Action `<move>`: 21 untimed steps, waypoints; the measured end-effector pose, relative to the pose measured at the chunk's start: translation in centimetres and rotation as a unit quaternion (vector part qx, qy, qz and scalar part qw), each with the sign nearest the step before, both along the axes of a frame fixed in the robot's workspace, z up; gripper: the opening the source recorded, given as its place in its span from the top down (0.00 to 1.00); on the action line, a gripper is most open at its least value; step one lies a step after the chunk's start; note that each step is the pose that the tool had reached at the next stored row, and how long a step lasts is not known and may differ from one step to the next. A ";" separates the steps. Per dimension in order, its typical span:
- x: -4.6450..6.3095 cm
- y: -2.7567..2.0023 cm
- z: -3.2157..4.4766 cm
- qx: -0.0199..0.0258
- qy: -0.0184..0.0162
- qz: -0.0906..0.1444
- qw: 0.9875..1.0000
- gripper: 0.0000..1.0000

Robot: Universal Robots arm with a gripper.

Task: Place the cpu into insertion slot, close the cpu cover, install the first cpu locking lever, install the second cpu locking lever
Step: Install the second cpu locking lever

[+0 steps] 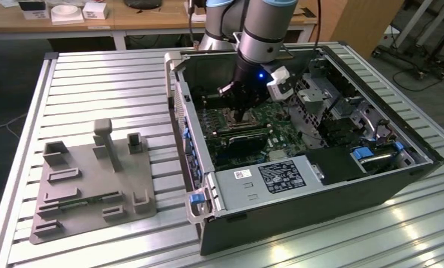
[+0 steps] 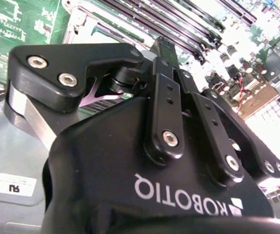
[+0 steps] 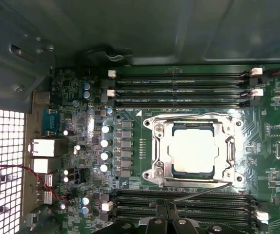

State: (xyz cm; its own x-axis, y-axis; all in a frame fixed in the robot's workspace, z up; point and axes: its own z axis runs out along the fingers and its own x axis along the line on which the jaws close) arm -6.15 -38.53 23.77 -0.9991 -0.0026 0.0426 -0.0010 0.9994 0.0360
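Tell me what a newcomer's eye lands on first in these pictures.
First, the open computer case on the slatted metal table, with the arm reaching down into it and the gripper low over the green circuit board. In the first wrist view, the cpu gleams pale in the insertion slot, framed by the silvery cpu cover, between rows of long memory slots. On the exterior view's left stands a grey fixture block.

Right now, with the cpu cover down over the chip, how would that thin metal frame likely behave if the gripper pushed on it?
The cpu cover looks like thin sheet metal with a large cut-out, so it would probably flex slightly rather than stay rigid. It lies flat around the cpu, so a downward push likely meets firm support. Its shiny surface may let the gripper slide.
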 end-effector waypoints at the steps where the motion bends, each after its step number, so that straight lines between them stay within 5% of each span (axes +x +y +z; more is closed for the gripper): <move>1: -0.1 0.00 -0.03 0.000 0.000 0.000 1.000 0.90; 21: -1.1 -0.01 -1.91 0.000 0.001 0.000 1.000 0.90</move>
